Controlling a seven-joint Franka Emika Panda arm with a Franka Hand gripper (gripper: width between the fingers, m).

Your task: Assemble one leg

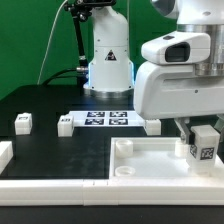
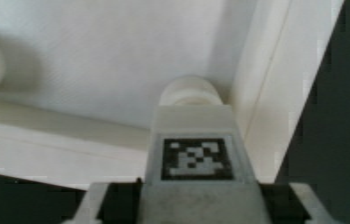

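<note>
My gripper (image 1: 203, 138) is shut on a leg (image 1: 204, 146), a small white block with a black-and-white tag. It holds the leg upright over the large white square tray-like part (image 1: 140, 172), near that part's corner at the exterior view's right. In the wrist view the leg (image 2: 197, 130) runs out from between my fingers (image 2: 111, 204), tag facing the camera. A round socket sits at the inner corner of the tray-like part (image 2: 101, 70). I cannot tell whether the leg touches it.
Two loose legs (image 1: 22, 122) (image 1: 66, 125) lie on the black table at the exterior view's left, and another (image 1: 150, 125) lies behind the tray-like part. The marker board (image 1: 108, 119) lies in front of the arm's base. A white part (image 1: 5, 152) sits at the left edge.
</note>
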